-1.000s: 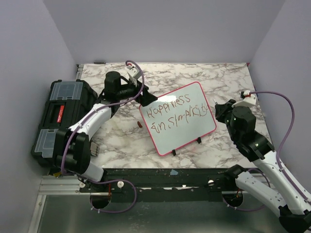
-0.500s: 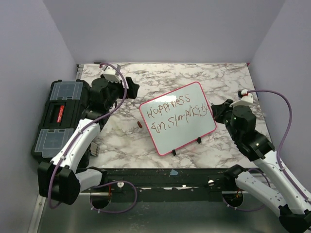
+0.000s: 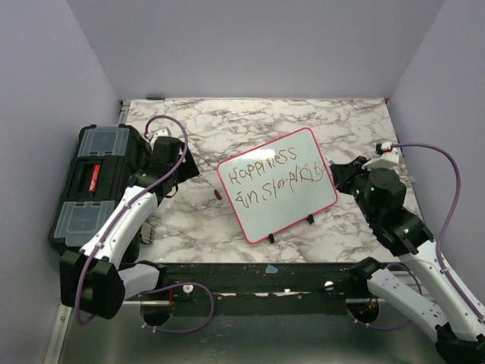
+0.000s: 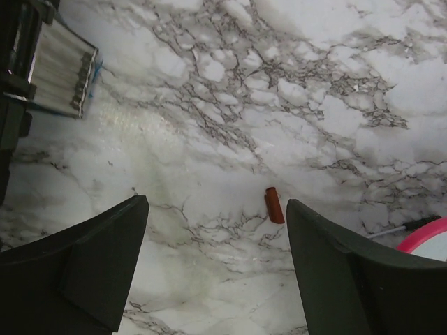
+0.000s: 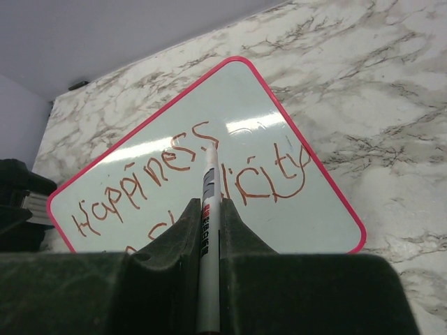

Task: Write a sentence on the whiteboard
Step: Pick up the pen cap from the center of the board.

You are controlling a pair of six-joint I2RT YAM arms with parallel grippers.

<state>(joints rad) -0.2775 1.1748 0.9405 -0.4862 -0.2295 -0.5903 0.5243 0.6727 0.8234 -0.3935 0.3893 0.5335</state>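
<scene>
**Red Words on the Whiteboard**

The whiteboard (image 3: 297, 210) sits on the marble table (image 3: 250, 121), a little right of the middle and turned at a slant. It has a thin pink frame and two small black feet on its near edge. The sentence (image 3: 276, 178) is on it in two lines of red-brown letters, about "Happiness in Simplicity".

The right gripper (image 5: 207, 218) is at the right edge of the board. Its fingers are squeezed tight on a marker (image 5: 209, 178), which points at the letters. It is not clear if the tip touches the board.

The left gripper (image 4: 216, 279) hangs over the table beside a black toolbox (image 3: 91, 182). Its fingers are wide apart and hold nothing. A small red cap (image 4: 274, 205) lies on the table below it, just left of the board.
</scene>
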